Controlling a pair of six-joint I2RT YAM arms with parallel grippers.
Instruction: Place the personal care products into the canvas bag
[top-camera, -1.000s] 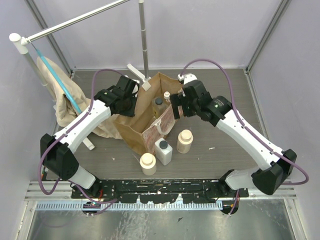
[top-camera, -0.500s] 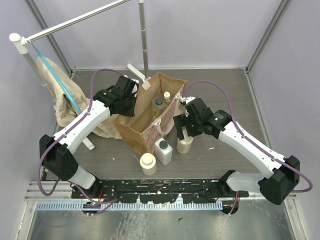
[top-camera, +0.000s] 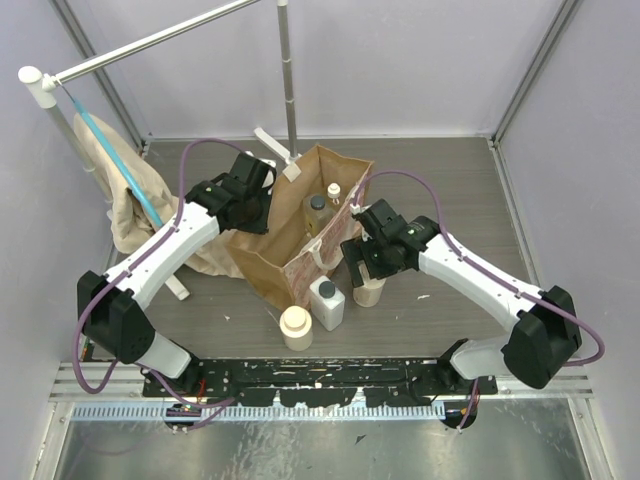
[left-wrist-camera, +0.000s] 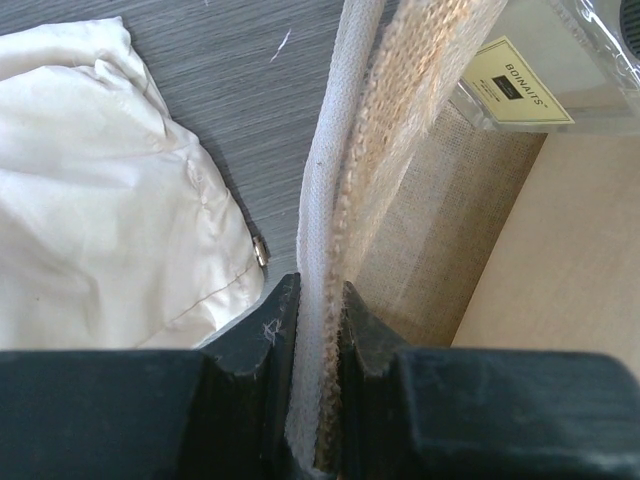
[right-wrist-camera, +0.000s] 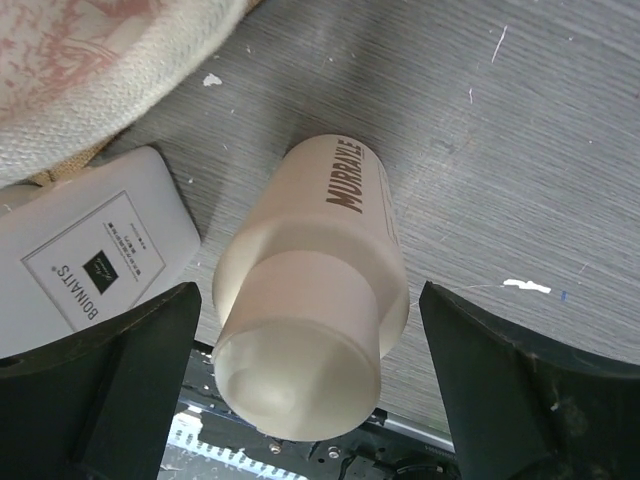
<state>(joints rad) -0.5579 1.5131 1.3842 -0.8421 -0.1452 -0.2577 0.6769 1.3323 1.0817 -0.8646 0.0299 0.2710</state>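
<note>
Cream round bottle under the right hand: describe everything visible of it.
The cream round bottle is a smooth, plastic-looking cylinder with a narrower beige cap and dark lettering down its side. It stands upright on the dark wood-grain table, close beside the white square bottle, perhaps touching it, and apart from the canvas bag. The right hand hangs open over it, one finger on each side with a gap showing, so nothing grips it.

Canvas bag (top-camera: 272, 265): tan-brown, upright on counter (top-camera: 460, 200), mouth open, reddish print on near side.
Inside bag: dark-capped clear bottle (top-camera: 317, 208), small white-capped bottle (top-camera: 334, 191).
Cream round bottles: one (top-camera: 296, 326) near-left, one (top-camera: 369, 290) right; upright.
White square bottle (top-camera: 327, 303): between them, dark cap.
</note>
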